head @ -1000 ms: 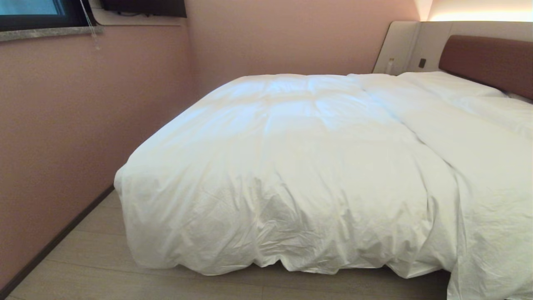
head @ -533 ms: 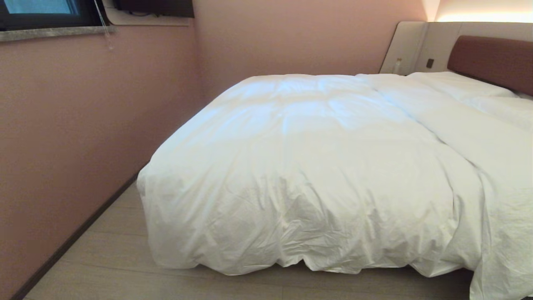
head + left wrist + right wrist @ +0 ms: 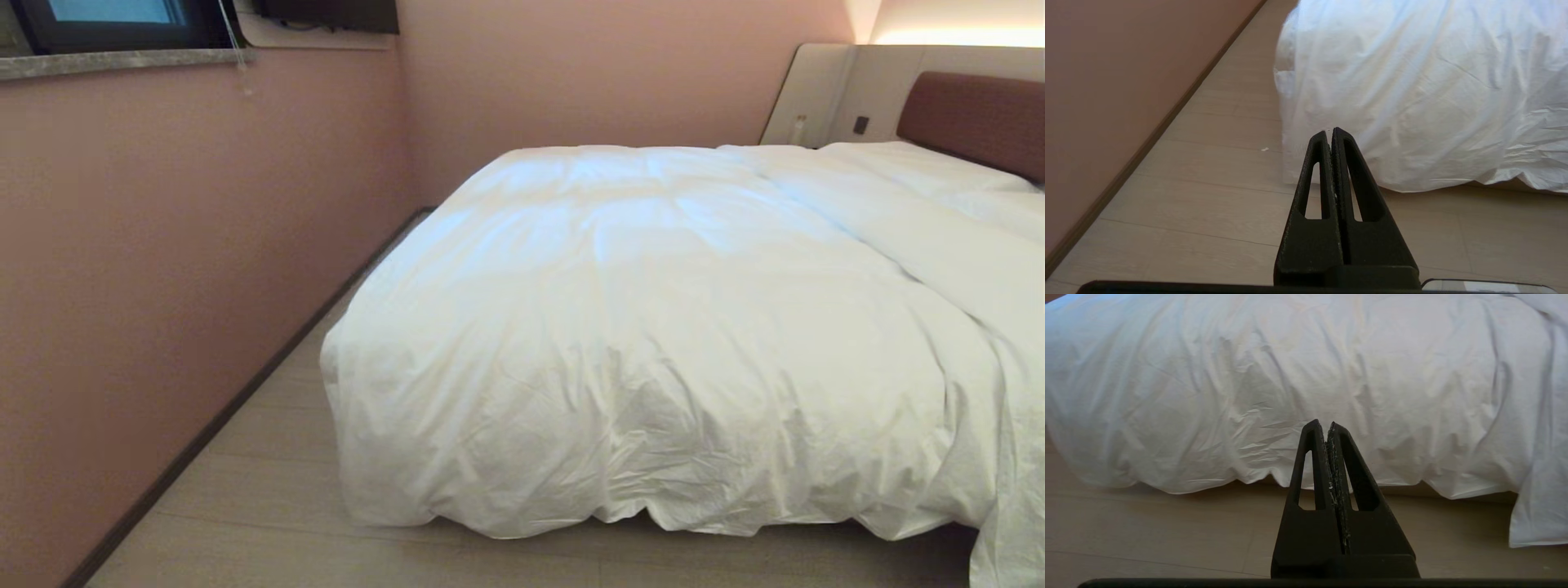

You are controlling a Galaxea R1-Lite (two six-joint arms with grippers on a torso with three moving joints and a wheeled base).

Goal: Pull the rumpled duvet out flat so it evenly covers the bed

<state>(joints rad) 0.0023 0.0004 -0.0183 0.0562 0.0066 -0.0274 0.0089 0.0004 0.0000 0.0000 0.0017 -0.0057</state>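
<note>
The puffy white duvet (image 3: 653, 327) lies over the bed, whose brown headboard (image 3: 971, 118) shows at the far right. Its wrinkled foot end hangs down almost to the floor, and a fold runs along its right side. Neither arm appears in the head view. In the left wrist view my left gripper (image 3: 1330, 131) is shut and empty, held above the floor short of the duvet (image 3: 1412, 90) at its corner. My right gripper (image 3: 1323, 424) is likewise shut and empty, facing the hanging foot edge of the duvet (image 3: 1306, 375) from a short distance.
A pink wall (image 3: 163, 269) runs along the left with a dark skirting board (image 3: 237, 400), leaving a narrow strip of pale wood floor (image 3: 269, 457) beside the bed. A window sill (image 3: 122, 61) is high on the left. Pillows (image 3: 922, 167) lie by the headboard.
The whole head view has shifted right, so the camera has turned or driven left; more of the left wall and floor strip shows. The duvet itself looks unmoved.
</note>
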